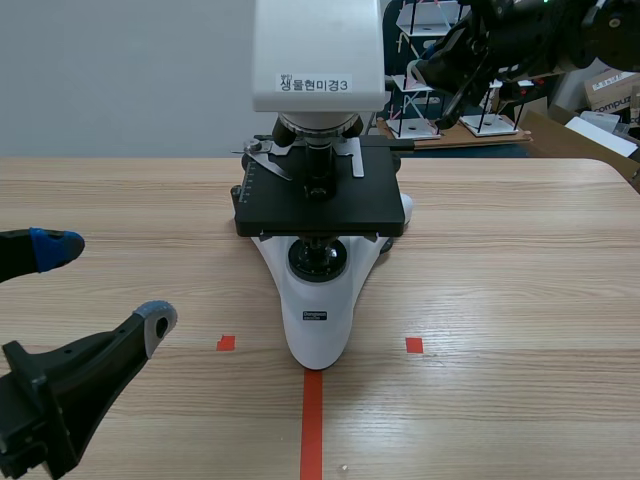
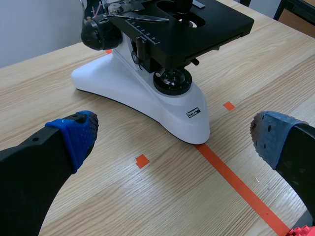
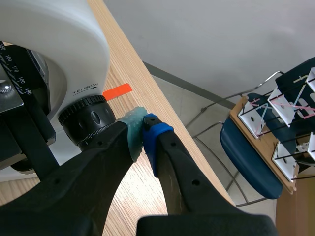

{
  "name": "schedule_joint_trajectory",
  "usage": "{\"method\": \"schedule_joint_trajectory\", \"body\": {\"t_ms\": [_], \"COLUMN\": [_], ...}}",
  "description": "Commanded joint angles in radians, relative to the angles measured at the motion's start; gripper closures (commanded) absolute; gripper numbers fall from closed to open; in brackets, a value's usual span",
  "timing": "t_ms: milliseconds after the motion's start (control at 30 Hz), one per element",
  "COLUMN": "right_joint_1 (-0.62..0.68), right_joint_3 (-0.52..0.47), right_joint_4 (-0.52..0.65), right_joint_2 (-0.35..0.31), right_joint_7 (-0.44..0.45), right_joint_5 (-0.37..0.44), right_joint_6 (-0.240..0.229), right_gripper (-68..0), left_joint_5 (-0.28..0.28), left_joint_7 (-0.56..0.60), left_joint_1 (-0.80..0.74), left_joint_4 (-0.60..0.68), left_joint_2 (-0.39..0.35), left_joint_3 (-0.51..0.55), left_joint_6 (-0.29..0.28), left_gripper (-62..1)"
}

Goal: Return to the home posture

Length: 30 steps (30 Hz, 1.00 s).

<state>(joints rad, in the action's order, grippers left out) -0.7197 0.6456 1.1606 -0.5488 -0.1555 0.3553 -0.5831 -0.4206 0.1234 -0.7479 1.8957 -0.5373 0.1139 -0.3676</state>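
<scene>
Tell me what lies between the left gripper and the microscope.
Between the left gripper and microscope, only bare table with tape marks, seen in the left wrist view.

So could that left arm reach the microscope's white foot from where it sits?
Probably yes. The left tool stands open, and only tabletop with tape marks lies between it and the white foot; nothing seems to block the way.
</scene>
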Motion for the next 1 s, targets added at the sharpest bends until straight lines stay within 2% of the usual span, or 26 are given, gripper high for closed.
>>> {"method": "schedule_joint_trajectory", "body": {"t_ms": [0,633,767,967], "right_joint_1": [-0.025,-0.013,0.017,0.13], "right_joint_3": [-0.003,-0.007,-0.025,-0.111], "right_joint_4": [0.018,0.031,0.077,0.196], "right_joint_2": [-0.008,-0.019,-0.045,-0.086], "right_joint_7": [0.015,0.016,0.016,0.016], "right_joint_5": [0.007,0.008,0.008,0.008], "right_joint_6": [0.006,0.014,0.028,0.112], "right_gripper": [-0.9,-1.5,-9.7,-26.5], "left_joint_5": [-0.009,-0.009,-0.009,-0.009], "left_joint_7": [0.011,0.011,0.011,0.011], "left_joint_1": [0.001,0.001,0.001,0.001], "left_joint_4": [0.022,0.022,0.022,0.022], "left_joint_2": [0.005,0.005,0.005,0.005], "left_joint_3": [0.008,0.008,0.008,0.008], "left_joint_6": [-0.001,-0.001,-0.001,-0.001], "left_gripper": [-62.3,-62.3,-62.3,-62.3]}}
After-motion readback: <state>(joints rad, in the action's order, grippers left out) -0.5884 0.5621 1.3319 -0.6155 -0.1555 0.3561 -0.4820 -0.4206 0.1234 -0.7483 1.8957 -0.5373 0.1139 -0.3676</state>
